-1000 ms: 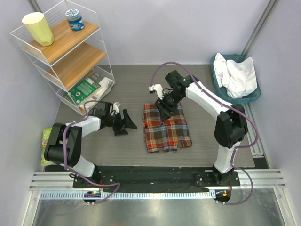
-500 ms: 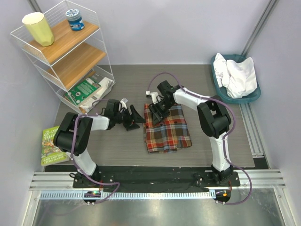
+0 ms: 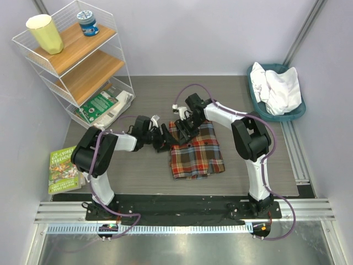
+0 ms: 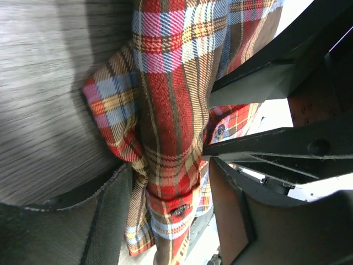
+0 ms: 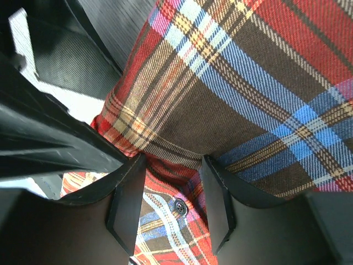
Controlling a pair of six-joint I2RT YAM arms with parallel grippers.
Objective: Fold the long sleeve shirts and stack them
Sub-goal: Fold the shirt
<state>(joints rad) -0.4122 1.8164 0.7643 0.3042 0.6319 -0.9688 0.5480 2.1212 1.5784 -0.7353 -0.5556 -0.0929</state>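
Since left fingers [image 3: 163,136] overlap it overhead, plaid shirt [image 3: 196,155] corner is hidden

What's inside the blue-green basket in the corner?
A crumpled white shirt fills the teal basket and spills over its rim. Whatever lies under the shirt, and the basket's bottom, are covered, so I can't tell if anything else is inside.

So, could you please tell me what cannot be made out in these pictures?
Wrist views: cloth of the plaid shirt lies inside the left claw and right claw; whether either pinches it is unclear.
Top view: the arms cover that shirt corner.
Top view: white shirt bunched in the basket; its sleeves are hidden.
Top view: jar label too small to read.
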